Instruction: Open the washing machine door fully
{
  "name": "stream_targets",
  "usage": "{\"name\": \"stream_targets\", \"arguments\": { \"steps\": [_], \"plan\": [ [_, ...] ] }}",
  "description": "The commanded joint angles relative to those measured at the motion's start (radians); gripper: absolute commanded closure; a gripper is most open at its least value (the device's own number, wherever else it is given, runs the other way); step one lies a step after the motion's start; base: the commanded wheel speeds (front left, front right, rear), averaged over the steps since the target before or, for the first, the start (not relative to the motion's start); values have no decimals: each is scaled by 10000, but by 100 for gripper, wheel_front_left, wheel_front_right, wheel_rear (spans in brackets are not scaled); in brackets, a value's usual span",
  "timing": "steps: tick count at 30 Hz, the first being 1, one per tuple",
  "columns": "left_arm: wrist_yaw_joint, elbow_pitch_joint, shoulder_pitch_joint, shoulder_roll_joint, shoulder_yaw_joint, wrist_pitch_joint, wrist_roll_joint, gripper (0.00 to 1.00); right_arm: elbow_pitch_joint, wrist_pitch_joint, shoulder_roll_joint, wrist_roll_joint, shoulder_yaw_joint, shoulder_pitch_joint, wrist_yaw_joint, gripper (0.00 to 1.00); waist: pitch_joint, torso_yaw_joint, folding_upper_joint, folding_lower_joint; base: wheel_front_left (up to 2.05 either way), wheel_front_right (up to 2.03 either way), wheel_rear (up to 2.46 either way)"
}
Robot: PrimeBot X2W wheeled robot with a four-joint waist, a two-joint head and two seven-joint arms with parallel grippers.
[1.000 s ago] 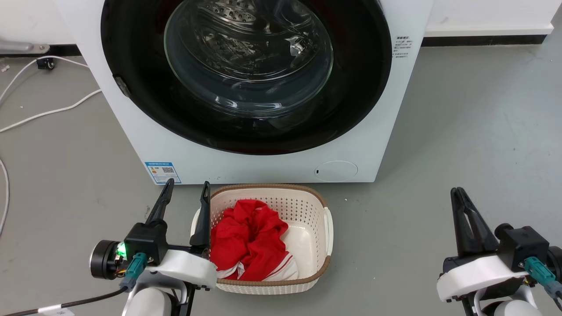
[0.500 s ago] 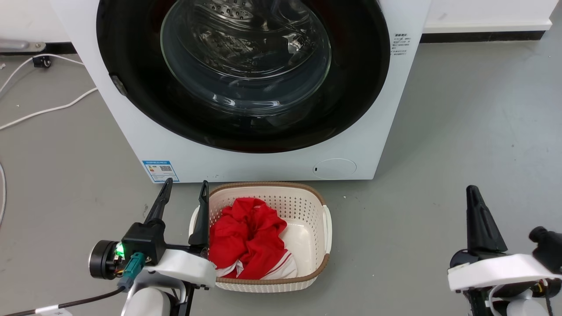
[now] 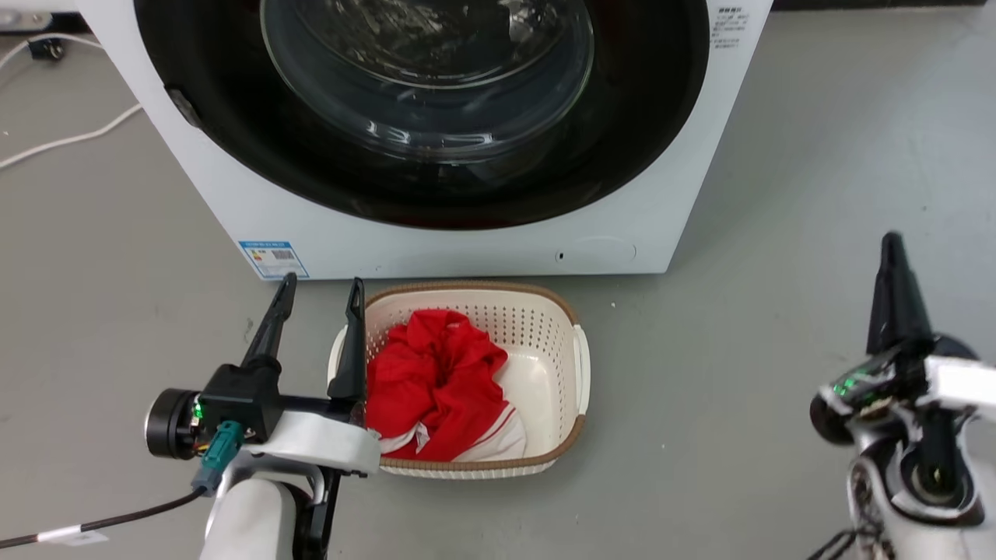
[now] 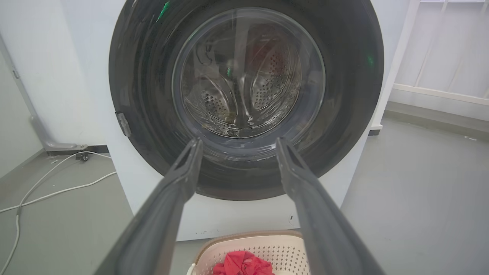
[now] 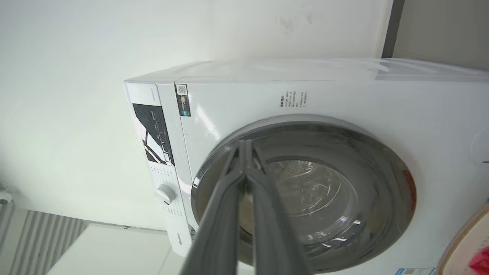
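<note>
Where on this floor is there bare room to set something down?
Widest bare patch: the grey floor between the white-and-brown perforated basket and the right tool. A smaller one lies left of the left tool, short of the white cable. Crowded: the basket sits right before the white washing machine.

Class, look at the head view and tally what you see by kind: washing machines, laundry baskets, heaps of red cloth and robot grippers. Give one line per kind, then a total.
washing machine: 1
laundry basket: 1
red cloth heap: 1
grippers: 2, the left gripper with fingers apart, the right gripper with fingers together
Total: 5
</note>
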Motion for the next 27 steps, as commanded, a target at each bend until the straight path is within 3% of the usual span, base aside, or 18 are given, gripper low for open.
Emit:
{"name": "stream_targets", "arguments": {
  "steps": [1, 7, 12, 20, 27],
  "plan": [
    [-45, -89, -163, 2, 51, -26, -23, 0, 182, 232, -29, 461, -221, -446, 0, 100, 323, -28, -1, -1, 0, 0, 0],
    [-89, -279, -422, 0, 79, -26, -121, 0, 1333, 933, -536, 2089, -688, -1899, 0, 100, 774, 27, -1, -1, 0, 0, 0],
    [-161, -443, -638, -1, 70, -26, -162, 0, 2882, 1418, -1571, 2774, -448, -3646, 0, 100, 1187, 136, -1, -1, 0, 0, 0],
    [-248, -747, -1045, -2, -6, -26, -221, 0, 5386, 2375, -3204, 2888, 1120, -6746, 0, 100, 1853, 423, -1, -1, 0, 0, 0],
    [-322, -1006, -1250, -3, -61, -26, -243, 0, 7203, 3181, -3573, 2627, 2775, -9032, 0, 100, 2327, 657, -1, -1, 0, 0, 0]
  ]
}}
